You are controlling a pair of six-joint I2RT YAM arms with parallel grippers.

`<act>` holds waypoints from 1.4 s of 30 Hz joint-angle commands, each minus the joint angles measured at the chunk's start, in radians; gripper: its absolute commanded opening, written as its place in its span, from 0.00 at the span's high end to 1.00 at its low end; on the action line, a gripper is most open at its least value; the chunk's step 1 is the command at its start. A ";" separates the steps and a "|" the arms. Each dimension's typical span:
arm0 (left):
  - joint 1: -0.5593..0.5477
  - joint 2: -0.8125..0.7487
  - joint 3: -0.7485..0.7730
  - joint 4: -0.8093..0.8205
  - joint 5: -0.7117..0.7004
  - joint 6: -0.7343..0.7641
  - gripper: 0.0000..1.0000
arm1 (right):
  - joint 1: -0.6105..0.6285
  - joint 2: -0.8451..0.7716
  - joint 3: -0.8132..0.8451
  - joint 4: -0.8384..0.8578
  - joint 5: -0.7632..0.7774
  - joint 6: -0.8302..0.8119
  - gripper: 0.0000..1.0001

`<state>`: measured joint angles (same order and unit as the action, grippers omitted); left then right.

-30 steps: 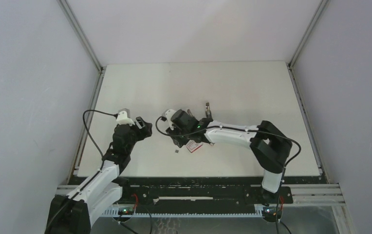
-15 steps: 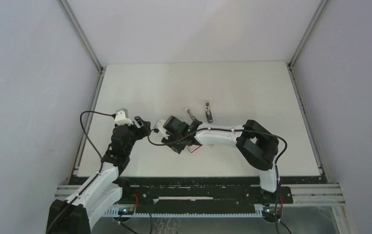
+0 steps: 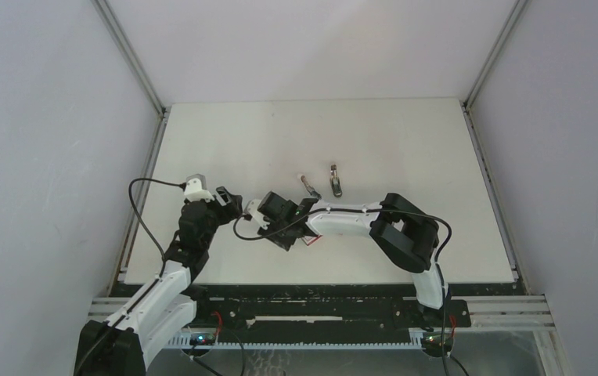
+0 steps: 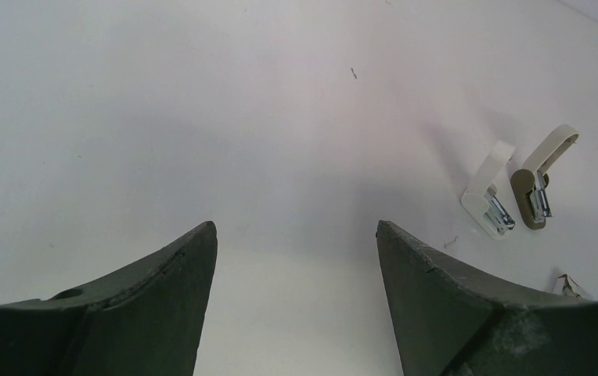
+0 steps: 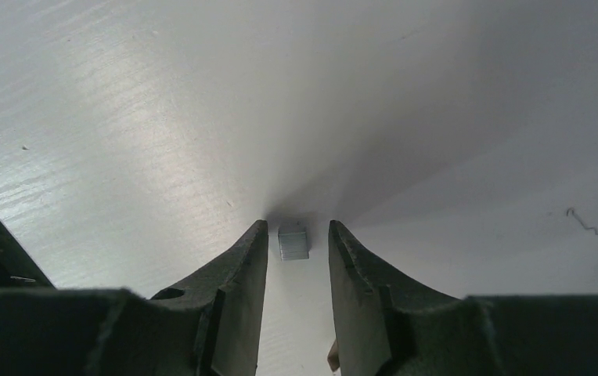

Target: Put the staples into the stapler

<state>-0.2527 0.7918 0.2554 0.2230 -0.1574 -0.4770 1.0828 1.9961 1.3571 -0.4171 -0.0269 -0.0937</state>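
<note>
A small silvery block of staples [image 5: 293, 242] lies flat on the white table, just between the tips of my right gripper [image 5: 296, 225]. The jaws stand narrowly open, with a gap on each side of the block. In the top view the right gripper [image 3: 280, 235] hides the staples. Two separate staplers, opened, lie behind it. The left wrist view shows them as a white one [image 4: 488, 188] and a dark grey and cream one [image 4: 536, 188]. My left gripper [image 4: 294, 227] is open and empty, over bare table left of the right gripper [image 3: 233, 205].
The red-and-white box sleeve [image 3: 310, 238] lies partly under the right wrist. Loose single staples lie on the table [image 5: 581, 220] [image 4: 452, 243]. The table's left edge [image 3: 149, 180] is close to the left arm.
My right gripper has moved down and slightly towards the near edge, and now stands over the staples. The left gripper shifted slightly.
</note>
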 commanded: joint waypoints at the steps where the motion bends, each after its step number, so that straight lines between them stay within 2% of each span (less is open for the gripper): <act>1: 0.005 -0.006 -0.016 0.039 -0.013 0.023 0.21 | 0.015 0.002 0.040 0.001 0.012 -0.021 0.67; 14: 0.004 0.002 -0.016 0.041 -0.011 0.020 0.21 | 0.016 0.015 0.040 -0.005 0.014 -0.018 0.81; 22: 0.005 0.003 -0.016 0.042 -0.009 0.018 0.21 | -0.001 -0.016 0.040 0.014 0.001 0.038 0.85; 27: 0.004 -0.004 -0.021 0.044 -0.019 0.019 0.21 | -0.065 -0.092 0.000 0.055 0.003 0.092 0.86; 33: 0.005 -0.005 -0.027 0.056 -0.013 0.015 0.21 | -0.194 -0.200 -0.119 0.211 0.031 0.140 0.86; 37: 0.004 -0.002 -0.028 0.059 -0.009 0.014 0.21 | -0.274 -0.225 -0.197 0.307 0.037 0.137 0.86; 42: 0.004 0.000 -0.030 0.064 -0.003 0.013 0.21 | -0.333 -0.208 -0.210 0.371 0.043 0.098 0.86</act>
<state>-0.2527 0.7937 0.2554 0.2314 -0.1619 -0.4774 0.7677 1.7966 1.1515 -0.1604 0.0097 0.0208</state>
